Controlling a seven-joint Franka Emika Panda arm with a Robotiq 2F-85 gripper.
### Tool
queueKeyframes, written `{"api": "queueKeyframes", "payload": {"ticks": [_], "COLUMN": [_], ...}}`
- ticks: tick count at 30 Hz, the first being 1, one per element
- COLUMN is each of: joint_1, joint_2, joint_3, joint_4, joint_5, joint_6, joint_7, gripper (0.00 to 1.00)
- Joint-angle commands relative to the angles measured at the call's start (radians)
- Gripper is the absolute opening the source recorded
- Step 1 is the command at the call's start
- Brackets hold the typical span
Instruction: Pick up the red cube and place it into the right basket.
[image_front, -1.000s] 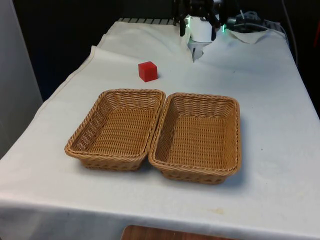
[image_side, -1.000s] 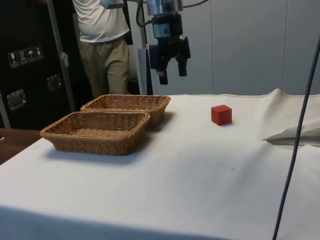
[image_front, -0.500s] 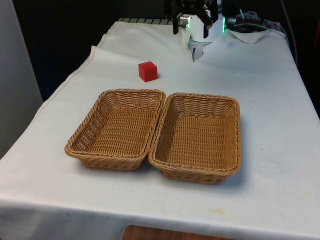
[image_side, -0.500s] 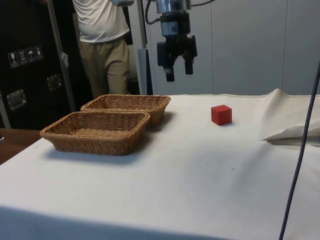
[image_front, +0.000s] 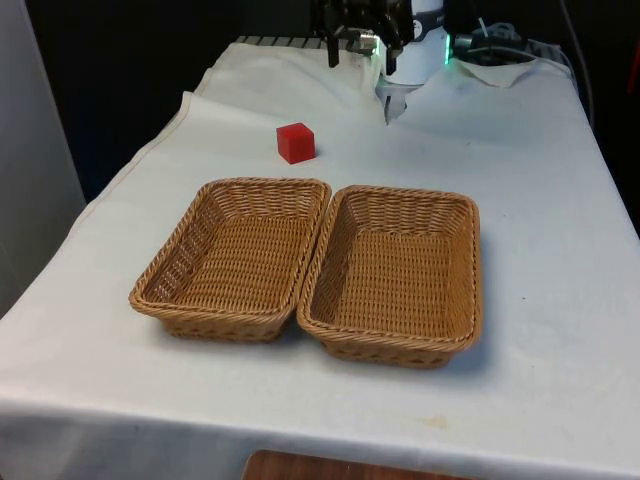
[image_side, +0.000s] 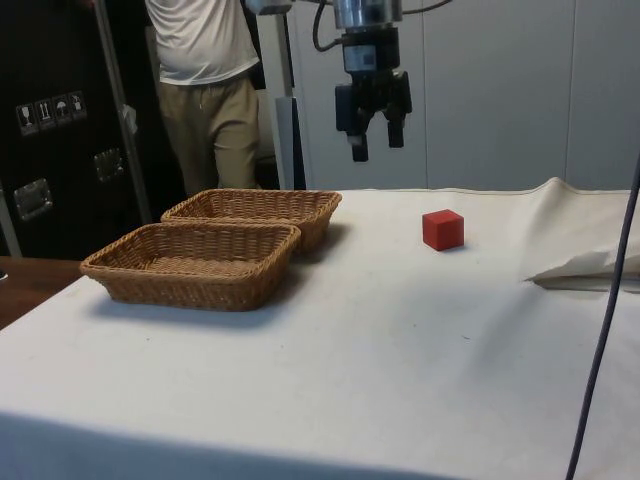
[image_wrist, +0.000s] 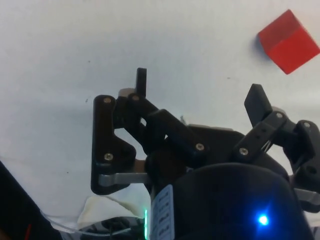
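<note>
The hand (image_side: 373, 148) was found hanging well above the tabletop (image_front: 530, 190) with fingers spread wide and holding nothing, while the red cube (image_front: 295, 142) sat on the cloth behind the two baskets (image_front: 310, 255).

Dark cabinets (image_side: 50, 130), perhaps pale wall panels (image_side: 500, 90)

Handling-symbol labels can be read on the black case.

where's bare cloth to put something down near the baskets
Bare cloth runs along the near edge before both baskets, and beyond the right basket. Crowded: the left basket touches it, leaving no gap. The red cube sits behind.
</note>
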Motion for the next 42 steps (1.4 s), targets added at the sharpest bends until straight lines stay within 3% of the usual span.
{"api": "queueKeyframes", "payload": {"ticks": [1, 7, 8, 9, 16, 17, 18, 23, 24, 25, 32, 33, 35, 41, 42], "joint_1": [-0.009, -0.017, -0.009, -0.018, -0.025, -0.015, -0.025, -0.03, -0.022, -0.031, -0.035, -0.027, -0.036, -0.035, -0.03], "joint_2": [-0.008, -0.014, -0.007, -0.015, -0.017, -0.01, -0.017, -0.013, -0.01, -0.013, -0.007, -0.008, 0.001, 0.033, 0.029], "joint_3": [-0.005, -0.036, -0.037, -0.041, -0.082, -0.079, -0.087, -0.119, -0.117, -0.124, -0.165, -0.164, -0.18, -0.207, -0.208], "joint_4": [-0.013, -0.034, -0.025, -0.037, -0.061, -0.05, -0.063, -0.083, -0.074, -0.087, -0.117, -0.111, -0.133, -0.173, -0.169], "joint_5": [-0.016, -0.036, -0.023, -0.04, -0.063, -0.047, -0.065, -0.081, -0.066, -0.083, -0.099, -0.086, -0.1, -0.098, -0.09], "joint_6": [0.016, 0.032, 0.018, 0.034, 0.057, 0.04, 0.06, 0.087, 0.068, 0.092, 0.134, 0.116, 0.157, 0.23, 0.213], "joint_7": [0.0, -0.013, -0.017, -0.015, -0.033, -0.035, -0.036, -0.049, -0.051, -0.051, -0.066, -0.069, -0.072, -0.072, -0.077], "gripper": [1.0, 1.0, 1.0, 1.0, 1.0, 1.0, 1.0, 1.0, 1.0, 1.0, 1.0, 1.0, 1.0, 1.0, 1.0]}}
